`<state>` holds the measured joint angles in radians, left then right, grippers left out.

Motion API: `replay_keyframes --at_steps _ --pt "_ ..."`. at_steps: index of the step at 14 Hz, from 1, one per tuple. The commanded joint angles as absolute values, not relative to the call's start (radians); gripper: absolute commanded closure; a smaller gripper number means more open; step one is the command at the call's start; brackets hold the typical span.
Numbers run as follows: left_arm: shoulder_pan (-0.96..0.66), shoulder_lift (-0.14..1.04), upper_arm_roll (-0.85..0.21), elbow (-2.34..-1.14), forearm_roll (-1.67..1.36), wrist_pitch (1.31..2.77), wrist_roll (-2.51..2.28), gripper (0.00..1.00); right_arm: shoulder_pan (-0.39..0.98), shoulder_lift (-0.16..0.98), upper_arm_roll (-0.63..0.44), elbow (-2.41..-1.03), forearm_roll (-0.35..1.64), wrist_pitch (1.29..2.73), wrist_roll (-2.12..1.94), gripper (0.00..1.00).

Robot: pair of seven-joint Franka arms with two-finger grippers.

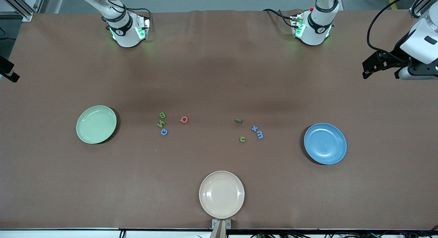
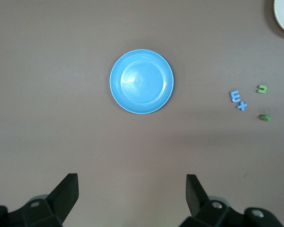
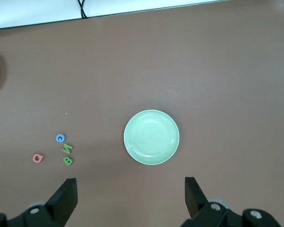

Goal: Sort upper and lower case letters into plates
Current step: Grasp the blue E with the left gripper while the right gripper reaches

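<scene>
Eight small letters lie mid-table in two groups. A green B (image 1: 162,115), green N (image 1: 161,123), blue round letter (image 1: 164,132) and red Q (image 1: 183,119) lie toward the mint green plate (image 1: 96,124). A green piece (image 1: 238,120), blue x (image 1: 255,128), blue m (image 1: 260,135) and green u (image 1: 242,139) lie toward the blue plate (image 1: 325,143). Both plates are empty. My left gripper (image 2: 132,189) is open, high over the table beside the blue plate (image 2: 141,81). My right gripper (image 3: 131,191) is open, high beside the mint plate (image 3: 151,136).
An empty cream-beige plate (image 1: 221,194) sits near the table's front edge, nearer to the front camera than the letters. The brown mat (image 1: 219,77) covers the table. The arm bases (image 1: 126,29) stand along the table's edge farthest from the front camera.
</scene>
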<state>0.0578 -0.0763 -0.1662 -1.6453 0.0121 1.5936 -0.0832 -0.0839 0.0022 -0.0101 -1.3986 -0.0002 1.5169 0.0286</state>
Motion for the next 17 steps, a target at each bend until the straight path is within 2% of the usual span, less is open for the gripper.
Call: replay_keyframes --at_steps 1,7,11,17 --pt "0.072 -0.064 -0.169 -1.618 0.028 1.578 -0.083 0.0 -0.092 0.002 -0.006 -1.39 0.003 1.512 0.028 0.0" --pt "0.052 0.086 -0.183 -1.505 0.061 1.578 -0.103 0.0 -0.091 0.003 -0.005 -1.39 0.009 1.514 0.031 0.0" --pt "-0.035 0.17 -0.209 -1.505 0.048 1.591 -0.347 0.0 -0.045 0.052 0.006 -1.393 0.034 1.52 0.04 0.0" --pt "-0.172 0.316 -0.21 -1.561 0.049 1.771 -0.716 0.0 -0.006 0.115 0.005 -1.393 0.086 1.54 0.041 0.0"
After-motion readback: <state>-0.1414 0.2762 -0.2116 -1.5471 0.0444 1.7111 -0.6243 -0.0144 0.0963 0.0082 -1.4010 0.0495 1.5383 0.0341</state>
